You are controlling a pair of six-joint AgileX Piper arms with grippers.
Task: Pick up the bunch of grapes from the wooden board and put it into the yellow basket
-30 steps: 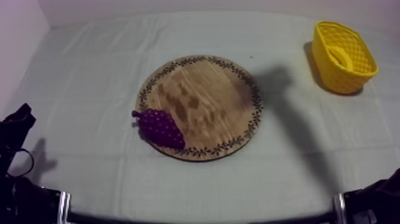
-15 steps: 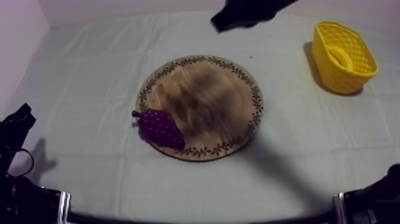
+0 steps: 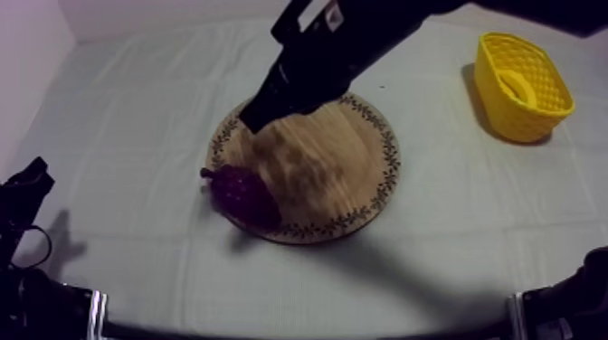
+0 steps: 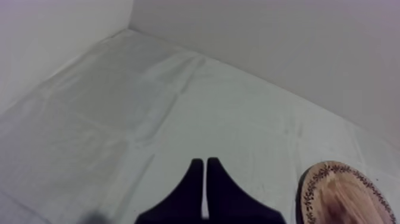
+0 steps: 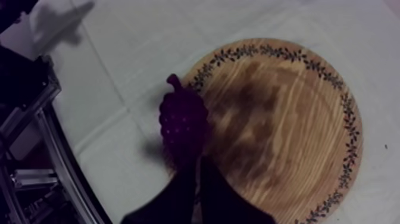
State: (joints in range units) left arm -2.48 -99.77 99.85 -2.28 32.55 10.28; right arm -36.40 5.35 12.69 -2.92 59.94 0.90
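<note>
Well, my right arm stretches in from the upper right of the top view and lies across the far left part of the round wooden board, hiding that stretch of its patterned rim. My right gripper hangs over the board's left edge with its two black fingers pressed together into a narrow wedge, nothing between them. From the right wrist view the same closed fingertips sit just beside the near end of the bunch of grapes, above it and not gripping it.

The grapes lie on the left front rim of the board, with the stem end poking out past the rim over the grey-white cloth. The bunch is dark purple and lies on its side. A blurred shadow of my arm falls on the wood beside it and darkens the middle of the board.

The yellow basket stands well apart, at the far right of the table, beyond the board. A pale yellow shape lies inside it; I cannot tell what it is. My arm passes over the cloth between basket and board.

My left gripper rests low at the left side, away from the board. In the left wrist view its fingers are closed on nothing, pointing over bare cloth, with the rim of the board off to one side.
</note>
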